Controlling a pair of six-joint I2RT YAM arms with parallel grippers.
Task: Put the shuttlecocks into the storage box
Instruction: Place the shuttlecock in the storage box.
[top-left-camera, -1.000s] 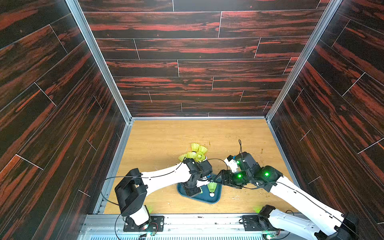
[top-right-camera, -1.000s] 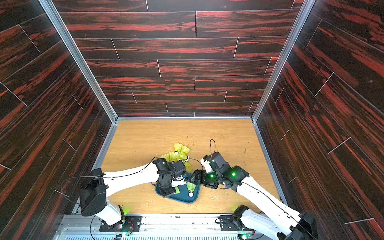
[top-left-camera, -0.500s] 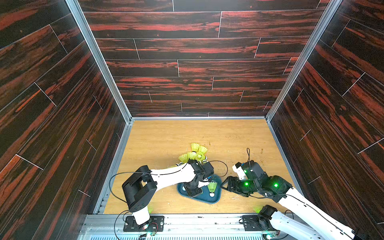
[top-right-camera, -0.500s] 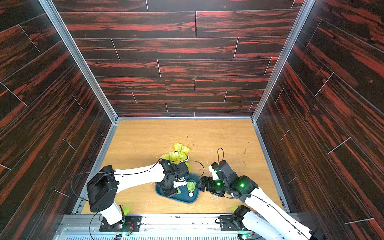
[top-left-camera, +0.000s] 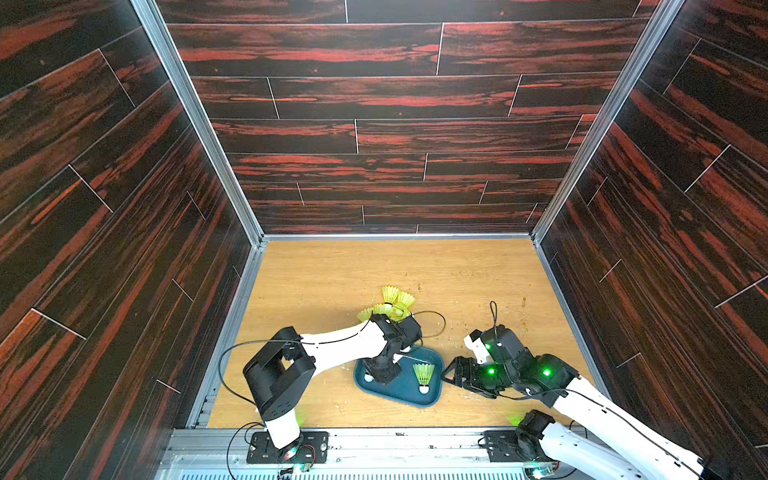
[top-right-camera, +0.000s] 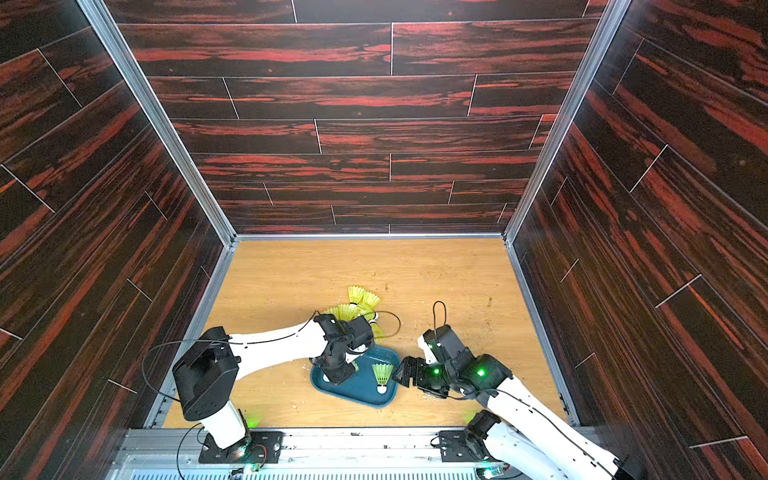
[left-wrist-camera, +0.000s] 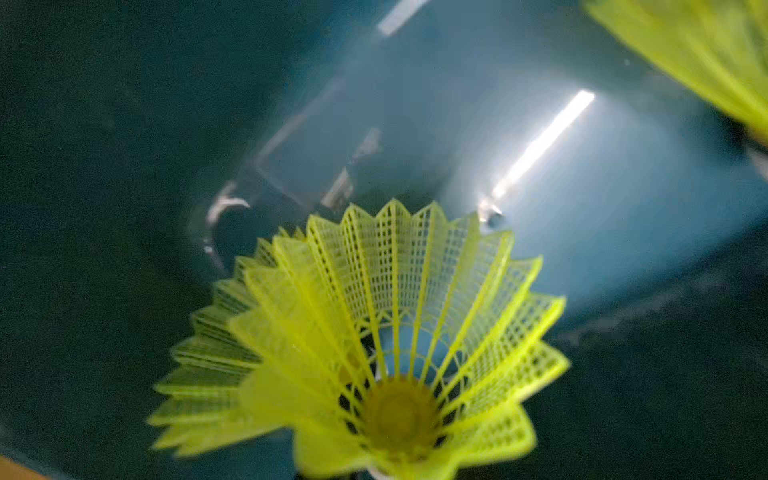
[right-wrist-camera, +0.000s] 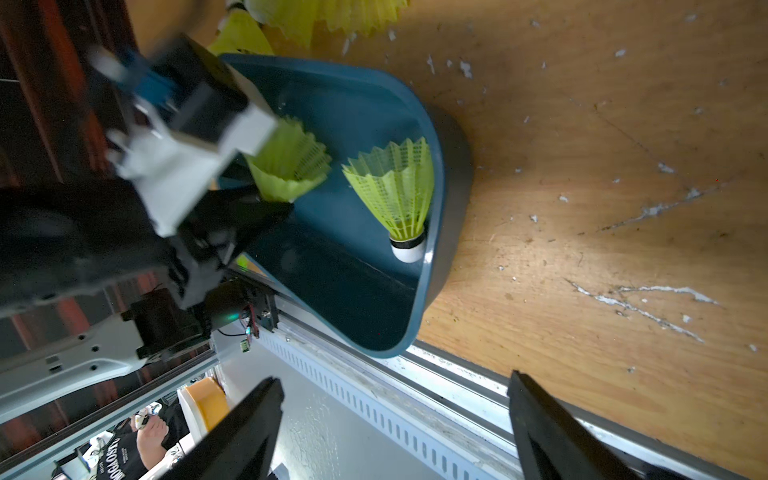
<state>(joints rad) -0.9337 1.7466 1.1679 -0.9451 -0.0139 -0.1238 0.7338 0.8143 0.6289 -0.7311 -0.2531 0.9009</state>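
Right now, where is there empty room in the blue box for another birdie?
The storage box is bare along its near edge and in the strip between the loose shuttlecock and the held shuttlecock in the left gripper. Crowded: behind the box, where the pile sits.

A neon yellow-green shuttlecock (left-wrist-camera: 386, 332) fills the near field, sharp, its mesh skirt opening toward the lens. Behind it spreads the storage box (left-wrist-camera: 602, 187), glossy teal with a bright streak. At two o'clock from it shows a second shuttlecock (left-wrist-camera: 706, 50), blurred.
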